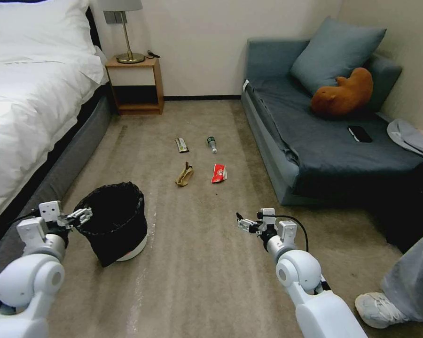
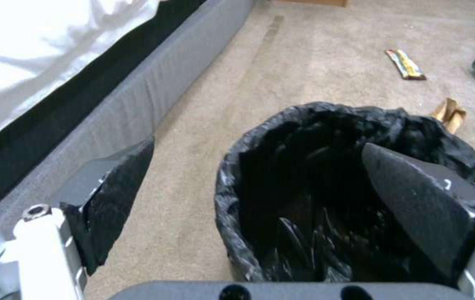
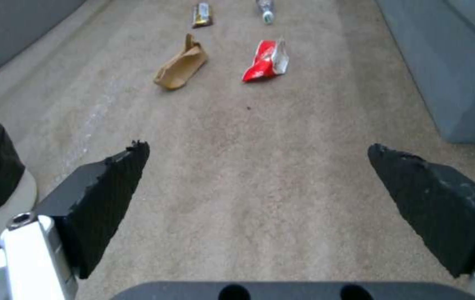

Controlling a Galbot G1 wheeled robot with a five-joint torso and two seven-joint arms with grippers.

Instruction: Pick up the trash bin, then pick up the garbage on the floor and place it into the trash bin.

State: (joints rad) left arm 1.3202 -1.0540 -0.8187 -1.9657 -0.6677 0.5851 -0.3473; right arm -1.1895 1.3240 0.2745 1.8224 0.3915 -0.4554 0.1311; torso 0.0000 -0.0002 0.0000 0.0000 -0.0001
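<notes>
Left hand (image 2: 254, 175) spread astride the trash bin (image 1: 115, 220) rim, right hand (image 3: 260, 183) spread over carpet — pinch only loose liner and the bin could slip.

Bedroom: white-sheeted bed (image 1: 28, 94), wooden nightstand (image 1: 135, 87) with brass lamp (image 1: 127, 33), grey-blue fabric sofa (image 1: 324, 136), beige carpet (image 1: 197, 263).

**Both arms reaching forward, fingers spread**

The left arm is extending forward and low, its left gripper (image 1: 82, 216) standing wide open, one finger (image 2: 110, 200) and the other finger (image 2: 421, 204) set far apart. The right arm is reaching forward too, the right gripper (image 1: 242, 224) hanging above the floor with its fingers (image 3: 107, 196) spread just as wide.
</notes>
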